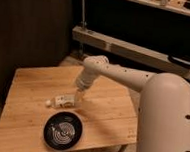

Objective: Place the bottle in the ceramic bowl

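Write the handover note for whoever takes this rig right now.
End effector: open, low over the table, above the right end of the bottle; no grip visible.
Bottle: lying on its side on the table, just beyond the bowl.
Bowl: near the table's front edge, nothing in it.
Under way: the approach; the end effector is above the bottle.
Left: grasp the bottle, lift it, set it in the bowl.
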Controlling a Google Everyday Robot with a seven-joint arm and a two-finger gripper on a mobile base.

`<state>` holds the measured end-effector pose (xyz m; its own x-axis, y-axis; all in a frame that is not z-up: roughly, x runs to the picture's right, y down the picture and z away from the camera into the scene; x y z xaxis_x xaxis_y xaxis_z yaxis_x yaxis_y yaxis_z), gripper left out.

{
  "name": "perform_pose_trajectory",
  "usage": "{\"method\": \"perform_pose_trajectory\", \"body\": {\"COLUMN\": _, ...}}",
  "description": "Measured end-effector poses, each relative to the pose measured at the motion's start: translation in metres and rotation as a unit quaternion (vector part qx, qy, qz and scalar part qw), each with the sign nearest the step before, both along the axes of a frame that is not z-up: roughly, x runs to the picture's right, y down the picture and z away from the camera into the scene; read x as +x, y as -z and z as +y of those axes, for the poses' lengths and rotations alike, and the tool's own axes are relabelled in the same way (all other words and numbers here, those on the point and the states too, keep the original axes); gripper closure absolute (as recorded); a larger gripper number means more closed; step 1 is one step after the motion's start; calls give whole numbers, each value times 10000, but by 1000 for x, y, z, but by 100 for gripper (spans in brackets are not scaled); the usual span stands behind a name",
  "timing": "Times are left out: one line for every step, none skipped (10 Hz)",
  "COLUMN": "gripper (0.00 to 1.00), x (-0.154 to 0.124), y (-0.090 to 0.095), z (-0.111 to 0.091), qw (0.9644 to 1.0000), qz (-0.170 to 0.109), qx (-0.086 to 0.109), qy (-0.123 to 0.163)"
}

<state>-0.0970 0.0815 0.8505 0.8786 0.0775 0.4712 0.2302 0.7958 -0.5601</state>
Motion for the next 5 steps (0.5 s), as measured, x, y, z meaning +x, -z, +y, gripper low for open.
{"method": "perform_pose_trajectory", "body": {"gripper": 35, "x": 1, "y": -2, "z": 2, "qw": 10000, "qz": 17, "qx": -27, "qy": 12}}
{"method": "perform_pose_trajectory", "body": {"gripper": 35, "x": 1, "y": -3, "z": 3, "qw": 10000, "qz": 25, "qx": -43, "qy": 18}}
{"method": "perform_pose_trajectory", "body": {"gripper": 35, "x": 1, "y": -4, "z": 4, "qw": 10000, "qz": 22, "qx": -65, "qy": 19}}
{"method": "perform_pose_trajectory", "body": {"gripper": 35, "x": 1, "y": -5, "z": 5, "qw": 10000, "qz": -5, "qx": -73, "qy": 37}}
{"method": "perform_pose_trajectory", "body": {"gripper": 35, "x": 0, "y": -5, "z": 6, "qw": 9999, "qz": -41, "qx": -78, "qy": 59}}
